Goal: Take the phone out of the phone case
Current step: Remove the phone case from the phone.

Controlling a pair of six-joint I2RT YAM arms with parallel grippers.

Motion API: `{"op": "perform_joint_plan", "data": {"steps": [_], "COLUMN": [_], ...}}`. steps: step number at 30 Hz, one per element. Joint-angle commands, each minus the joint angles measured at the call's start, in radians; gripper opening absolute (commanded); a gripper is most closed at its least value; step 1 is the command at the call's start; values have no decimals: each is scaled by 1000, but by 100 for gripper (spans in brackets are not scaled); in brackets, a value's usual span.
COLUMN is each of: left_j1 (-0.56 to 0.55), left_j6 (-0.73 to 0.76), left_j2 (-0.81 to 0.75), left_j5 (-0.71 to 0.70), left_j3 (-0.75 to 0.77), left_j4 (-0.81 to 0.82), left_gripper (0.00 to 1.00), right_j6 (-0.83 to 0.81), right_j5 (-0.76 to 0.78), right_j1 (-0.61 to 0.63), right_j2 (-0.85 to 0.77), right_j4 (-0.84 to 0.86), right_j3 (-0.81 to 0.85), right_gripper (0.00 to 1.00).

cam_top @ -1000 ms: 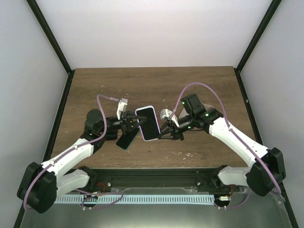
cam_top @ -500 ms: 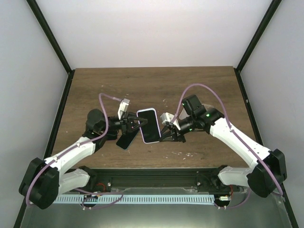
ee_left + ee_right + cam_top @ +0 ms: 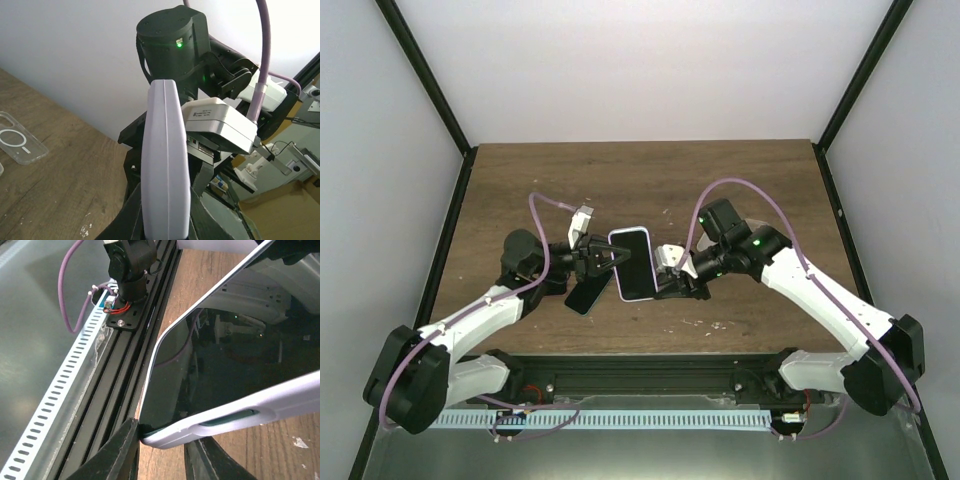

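The phone in its pale lilac phone case (image 3: 631, 262) is held up above the table between both grippers. My left gripper (image 3: 604, 262) is shut on one long edge of the case, which shows edge-on (image 3: 165, 165) between its fingers (image 3: 127, 217). My right gripper (image 3: 666, 282) is at the opposite lower corner. In the right wrist view that gripper (image 3: 161, 437) has the case's corner (image 3: 225, 417) between its fingers, one finger (image 3: 122, 447) against the corner by the dark screen (image 3: 210, 365), the other under the case's back. A dark green phone edge shows in the side cutout.
A clear case with a white ring (image 3: 20, 142) lies flat on the wooden table. A dark flat slab (image 3: 583, 296) lies under the left gripper. The black rail (image 3: 640, 375) and perforated strip (image 3: 45, 405) run along the near edge. Black frame posts stand at the sides.
The right wrist has shifted slightly left toward the phone, and the cased phone has turned a little more upright. The left gripper has kept its hold and barely moved.
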Motion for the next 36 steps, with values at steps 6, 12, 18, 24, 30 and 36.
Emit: {"op": "perform_joint_plan", "data": {"steps": [6,12,18,24,30,36], "left_j1": [-21,-25,-49,-75,-86,-93], "left_j6": [-91,-121,-205,-233,-230,-223], "left_j2": [-1,12,45,45,35,32], "left_j5": [-32,-36,-22,-34,-31,-28], "left_j3": [45,48,76,104,111,112], "left_j4": [38,52,117,71,37,11], "left_gripper": [0,0,0,0,0,0], "right_j6": [-123,-111,-120,-122,-96,-97], "right_j5": [103,147,190,255,267,293], "right_j1": [39,39,39,39,39,39], "right_j2": [3,-5,2,14,27,37], "right_j4": [75,113,136,179,208,239], "right_j3": [43,30,59,92,114,102], "right_gripper": [26,27,26,26,25,25]}}
